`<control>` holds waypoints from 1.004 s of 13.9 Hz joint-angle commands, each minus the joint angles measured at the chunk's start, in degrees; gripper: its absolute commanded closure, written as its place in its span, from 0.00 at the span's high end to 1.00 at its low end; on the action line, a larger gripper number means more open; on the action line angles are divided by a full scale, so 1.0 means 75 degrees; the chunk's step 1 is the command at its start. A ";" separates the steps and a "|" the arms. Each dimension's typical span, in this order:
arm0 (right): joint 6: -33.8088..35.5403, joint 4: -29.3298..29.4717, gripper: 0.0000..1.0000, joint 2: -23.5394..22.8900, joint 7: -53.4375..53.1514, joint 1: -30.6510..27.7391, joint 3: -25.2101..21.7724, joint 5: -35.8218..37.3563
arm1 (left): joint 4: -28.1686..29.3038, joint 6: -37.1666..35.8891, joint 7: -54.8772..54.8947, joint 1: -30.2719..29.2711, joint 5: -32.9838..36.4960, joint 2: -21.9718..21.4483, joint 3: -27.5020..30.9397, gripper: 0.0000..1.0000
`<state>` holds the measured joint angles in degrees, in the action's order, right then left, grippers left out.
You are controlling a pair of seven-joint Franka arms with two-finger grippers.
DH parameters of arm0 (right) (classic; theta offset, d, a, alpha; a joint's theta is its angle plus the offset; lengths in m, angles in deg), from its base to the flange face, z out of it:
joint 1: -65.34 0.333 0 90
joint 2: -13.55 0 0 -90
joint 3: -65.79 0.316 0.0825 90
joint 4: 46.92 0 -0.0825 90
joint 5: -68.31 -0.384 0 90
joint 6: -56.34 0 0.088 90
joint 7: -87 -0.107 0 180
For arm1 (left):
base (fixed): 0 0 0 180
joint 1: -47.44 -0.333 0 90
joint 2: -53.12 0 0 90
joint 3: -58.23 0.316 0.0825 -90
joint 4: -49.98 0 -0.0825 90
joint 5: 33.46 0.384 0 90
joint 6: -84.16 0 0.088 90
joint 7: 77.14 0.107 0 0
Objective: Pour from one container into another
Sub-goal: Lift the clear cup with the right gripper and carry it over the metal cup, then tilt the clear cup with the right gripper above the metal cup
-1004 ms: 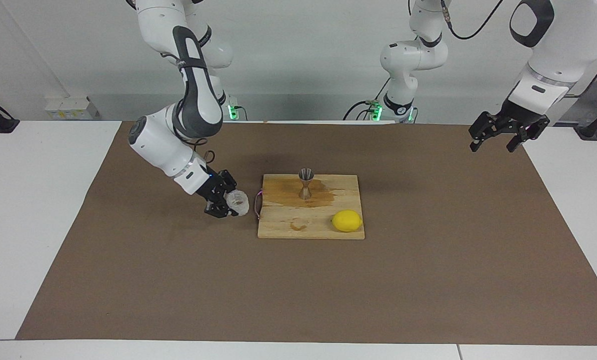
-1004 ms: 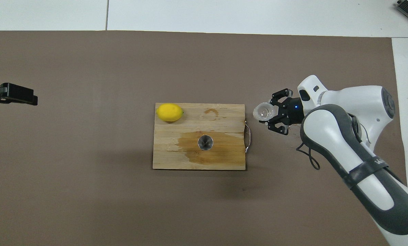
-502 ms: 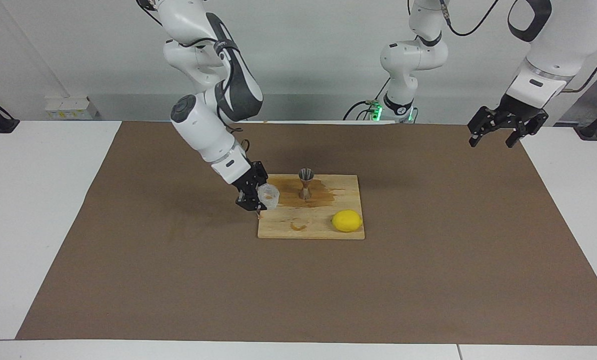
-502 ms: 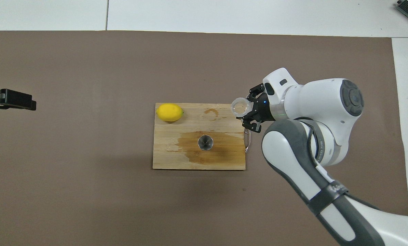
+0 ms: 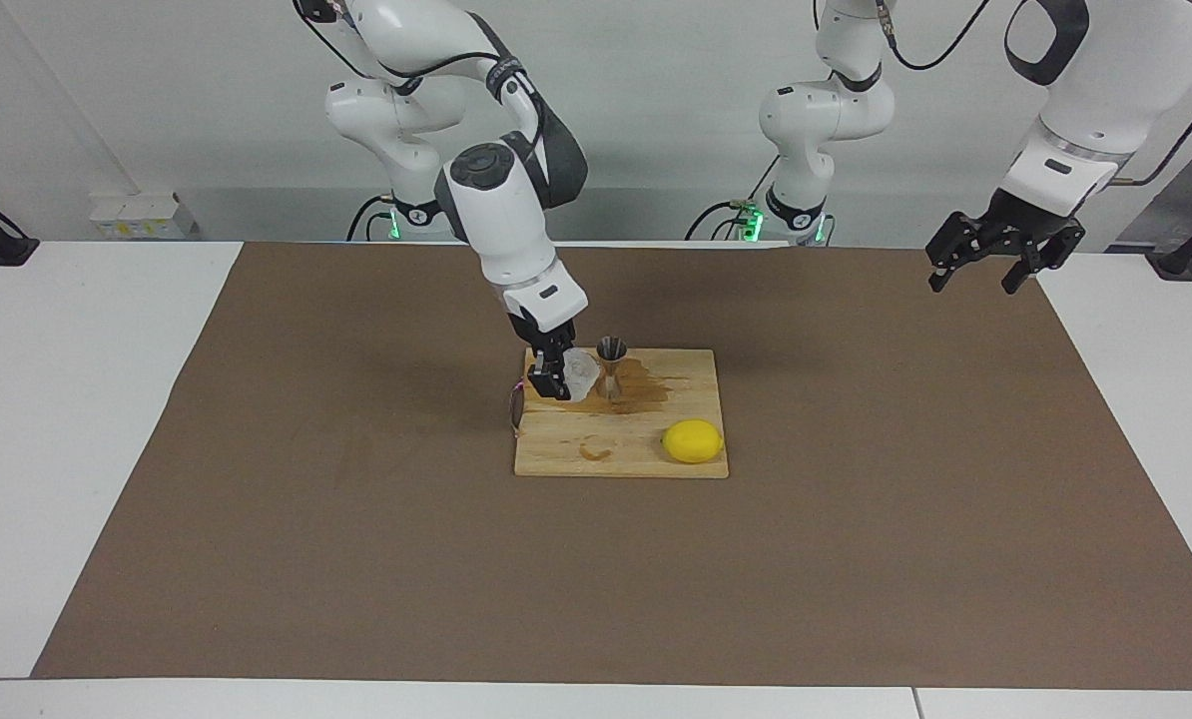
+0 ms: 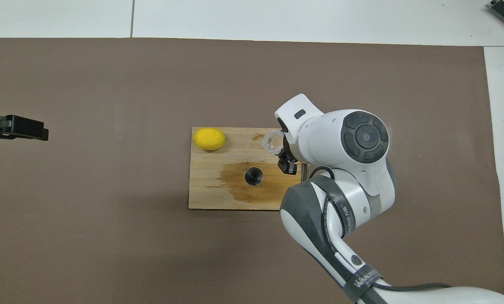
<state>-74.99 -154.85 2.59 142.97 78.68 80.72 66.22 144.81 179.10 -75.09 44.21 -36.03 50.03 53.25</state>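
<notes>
Clear cup (image 5: 582,371), squat w/ knobbly frosted sides, is clamped in the right gripper (image 5: 556,374) and held over the wooden board (image 5: 656,459), at the board's end toward the right arm's side of the table. It hangs just beside the metal jigger (image 5: 611,366), apparently not touching; mouth looks tipped toward the jigger in the facing view, contents not discernible. Key relation: the jigger lies from the cup toward the left arm's end of the table and, in the overhead view (image 6: 272,141), somewhat nearer the robots, so my read is the pour still needs a short shift to bring the cup's lip over the jigger's open top (image 6: 253,176), then a roll of the wrist. Jigger: silvery hourglass, two cones at a narrow waist, long axis upright, standing on a dark wet-looking stain (image 6: 256,190) on the half of the board nearer the robots. Narrow mouth, light body: prob. easy to miss or knock over. Right arm is plainly the nearer one; its wrist hides part of the board's end from above. Lemon (image 5: 693,441) lies at the board's corner farthest from the robots, toward the left arm's end, well apart from the pour. Board sits mid-table on the brown mat (image 5: 856,559). Left gripper (image 5: 990,262) waits, fingers apart, up over the middle of the mat's edge at the left arm's end.
</notes>
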 commanded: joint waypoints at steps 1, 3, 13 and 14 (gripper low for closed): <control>0.0400 0.0198 0.00 -0.0086 -0.0185 0.0177 0.0001 0.0710 | 0.0211 0.0185 0.0102 0.0068 -0.0020 -0.0185 0.0055 1.00; 0.0681 0.0198 0.00 -0.0063 -0.0161 0.0283 0.0001 0.1097 | 0.0211 0.0185 0.0102 0.0068 -0.0020 -0.0173 0.0055 1.00; 0.1092 0.0093 0.00 0.0055 -0.0032 0.0834 0.0013 0.2047 | 0.0188 0.0208 0.0090 0.0068 -0.0020 -0.0150 0.0055 1.00; 0.1127 0.0093 0.00 0.0055 -0.0032 0.0834 0.0013 0.2083 | 0.0188 0.0208 0.0090 0.0056 -0.0020 -0.0150 0.0055 1.00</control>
<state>-68.01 -154.53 2.58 142.67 84.60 80.75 79.97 144.81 179.39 -75.06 44.21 -36.03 50.03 53.25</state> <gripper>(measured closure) 0.476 0.000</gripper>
